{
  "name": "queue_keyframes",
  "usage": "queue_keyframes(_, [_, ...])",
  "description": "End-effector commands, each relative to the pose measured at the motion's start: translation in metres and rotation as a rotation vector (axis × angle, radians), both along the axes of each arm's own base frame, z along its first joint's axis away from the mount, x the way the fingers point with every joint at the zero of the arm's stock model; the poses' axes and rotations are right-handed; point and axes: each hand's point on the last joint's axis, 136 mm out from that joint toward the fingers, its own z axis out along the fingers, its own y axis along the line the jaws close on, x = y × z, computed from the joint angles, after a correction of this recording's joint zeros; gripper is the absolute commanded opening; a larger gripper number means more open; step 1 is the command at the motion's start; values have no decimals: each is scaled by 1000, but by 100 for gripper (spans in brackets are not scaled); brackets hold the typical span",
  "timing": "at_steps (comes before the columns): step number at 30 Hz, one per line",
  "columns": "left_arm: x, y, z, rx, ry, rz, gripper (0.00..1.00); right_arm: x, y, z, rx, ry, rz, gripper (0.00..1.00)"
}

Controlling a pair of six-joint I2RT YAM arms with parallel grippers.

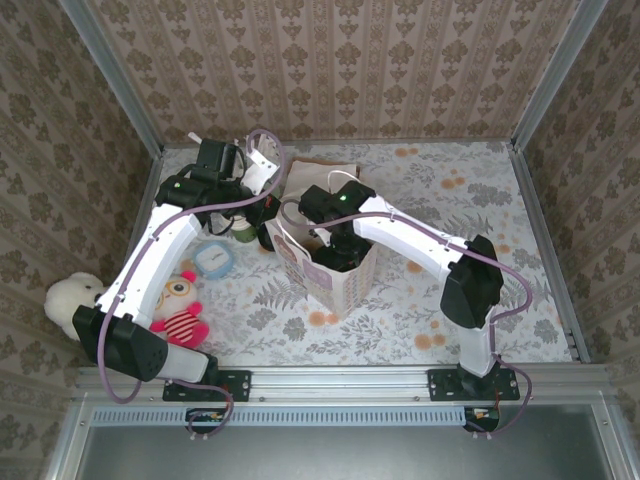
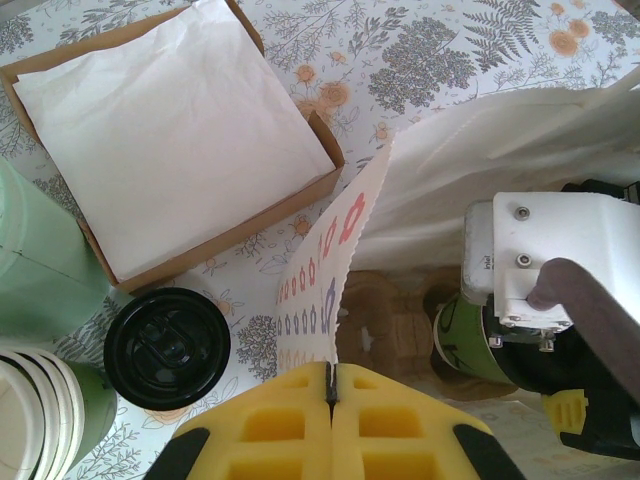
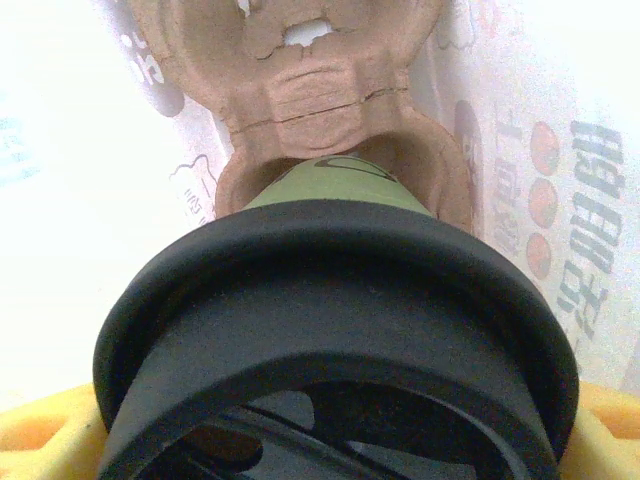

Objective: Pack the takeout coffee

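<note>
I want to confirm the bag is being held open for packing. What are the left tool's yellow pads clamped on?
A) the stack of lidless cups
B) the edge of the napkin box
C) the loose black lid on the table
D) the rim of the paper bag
D: in the left wrist view, the left tool has its yellow pads pressed together on the upright printed rim of the paper bag.

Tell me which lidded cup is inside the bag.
The cup in the right pincer, at the pulp carrier; a loose black lid lies outside by the napkin box.
</note>
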Motion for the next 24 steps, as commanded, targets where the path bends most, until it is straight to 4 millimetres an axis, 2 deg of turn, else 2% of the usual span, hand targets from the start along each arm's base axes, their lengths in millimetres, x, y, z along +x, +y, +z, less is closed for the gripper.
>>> queue_keyframes(1, [-3, 1, 2, -8, -6, -7, 0, -2, 0, 6, 23, -17, -12, 38])
queue_keyframes(24, [-3, 0, -1, -2, -1, -10, 0, -1, 1, -1, 24, -14, -11, 38])
